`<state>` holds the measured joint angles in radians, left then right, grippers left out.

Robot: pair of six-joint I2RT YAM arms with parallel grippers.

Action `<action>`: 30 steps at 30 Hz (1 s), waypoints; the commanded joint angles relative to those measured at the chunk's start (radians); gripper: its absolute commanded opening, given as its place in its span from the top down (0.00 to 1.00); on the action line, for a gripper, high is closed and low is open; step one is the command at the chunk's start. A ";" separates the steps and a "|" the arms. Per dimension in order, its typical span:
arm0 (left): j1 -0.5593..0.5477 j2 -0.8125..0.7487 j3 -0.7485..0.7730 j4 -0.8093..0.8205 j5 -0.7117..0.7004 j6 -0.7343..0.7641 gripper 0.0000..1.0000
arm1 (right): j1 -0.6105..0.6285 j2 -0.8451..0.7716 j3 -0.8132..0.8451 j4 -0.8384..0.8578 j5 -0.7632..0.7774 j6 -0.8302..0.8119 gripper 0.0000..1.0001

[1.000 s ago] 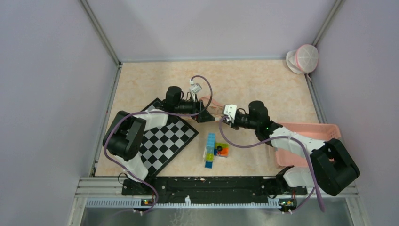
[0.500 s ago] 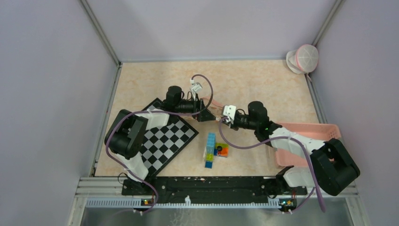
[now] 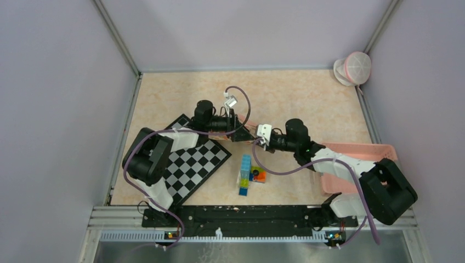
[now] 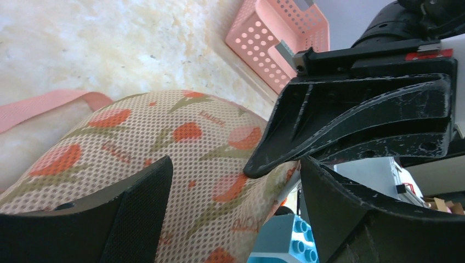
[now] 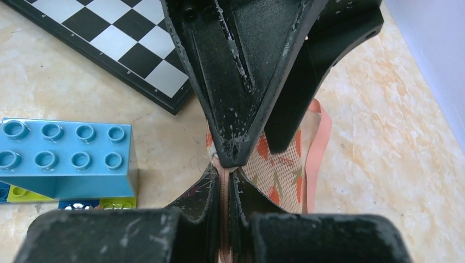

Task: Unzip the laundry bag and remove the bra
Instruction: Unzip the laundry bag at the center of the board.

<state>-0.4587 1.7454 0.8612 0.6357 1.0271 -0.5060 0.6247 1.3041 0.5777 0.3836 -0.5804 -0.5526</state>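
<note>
The laundry bag [image 4: 181, 142] is cream mesh with orange flowers and a pink strap [image 5: 318, 148]. It lies mid-table between both grippers [image 3: 249, 130]. My left gripper [image 4: 236, 164] straddles the bag's end, its pads [image 4: 137, 213] wide open around the bulging mesh; it also shows in the top view [image 3: 237, 132]. My right gripper [image 5: 224, 183] is shut on the bag's pink zipper strip [image 5: 224, 219], its tips meeting the left gripper's finger; it also shows in the top view [image 3: 259, 137]. The bra is hidden inside the bag.
A chessboard [image 3: 194, 161] lies under the left arm. Stacked blue and coloured toy blocks [image 3: 247, 172] sit just in front of the grippers. A pink perforated basket [image 3: 378, 149] stands at the right. A pink and white round object [image 3: 353, 68] is in the far right corner.
The right gripper has shifted slightly left toward the left gripper. The left wrist has moved a little right. Both stay on the bag.
</note>
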 commanded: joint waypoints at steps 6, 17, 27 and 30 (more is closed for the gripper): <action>0.063 -0.087 -0.035 -0.069 -0.011 0.136 0.14 | 0.007 -0.026 0.033 0.077 -0.006 0.028 1.00; 0.073 -0.110 -0.042 -0.204 0.069 0.310 0.29 | 0.004 -0.032 0.037 0.078 -0.011 0.040 1.00; 0.072 -0.080 -0.001 -0.223 0.096 0.341 0.82 | 0.004 -0.036 0.055 -0.008 -0.045 -0.022 0.73; 0.073 -0.075 0.015 -0.237 0.102 0.353 0.89 | 0.005 -0.032 0.065 -0.026 -0.052 -0.046 0.72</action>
<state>-0.3912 1.6714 0.8318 0.4023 1.1091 -0.1909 0.6254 1.2995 0.5785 0.3546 -0.5850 -0.5575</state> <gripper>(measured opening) 0.143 0.275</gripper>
